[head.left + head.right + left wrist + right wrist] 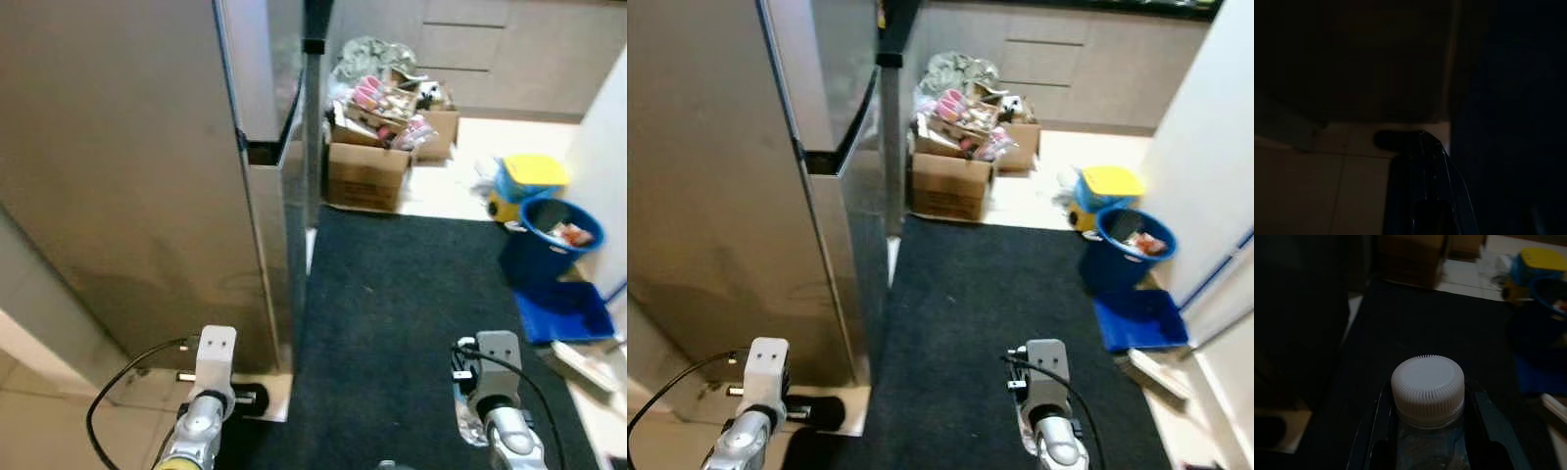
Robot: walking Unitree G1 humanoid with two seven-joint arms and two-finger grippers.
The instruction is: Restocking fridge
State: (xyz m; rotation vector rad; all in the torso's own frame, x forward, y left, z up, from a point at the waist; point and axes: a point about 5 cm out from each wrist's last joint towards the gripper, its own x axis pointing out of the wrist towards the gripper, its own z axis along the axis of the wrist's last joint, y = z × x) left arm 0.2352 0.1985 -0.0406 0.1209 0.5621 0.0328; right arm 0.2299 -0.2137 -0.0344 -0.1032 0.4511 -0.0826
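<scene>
Left eye view: boxes (pixel 370 147) beyond fridge (pixel 127 186)

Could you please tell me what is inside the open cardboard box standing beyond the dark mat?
The cardboard box holds pink and white packets heaped above its rim; whatever lies beneath them is covered.

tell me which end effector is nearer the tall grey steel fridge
Left. The left end effector hangs beside the tall grey steel fridge at its base corner; the right end effector is over the black mat.

Clear plastic bottle (pixel 1429 431) with white ribbed cap (pixel 1427 384), upright between the right gripper's (pixel 1430 450) jaws, clamped at the neck; steel fridge (pixel 127 166), doors closed, ahead-left of the jaws.
</scene>
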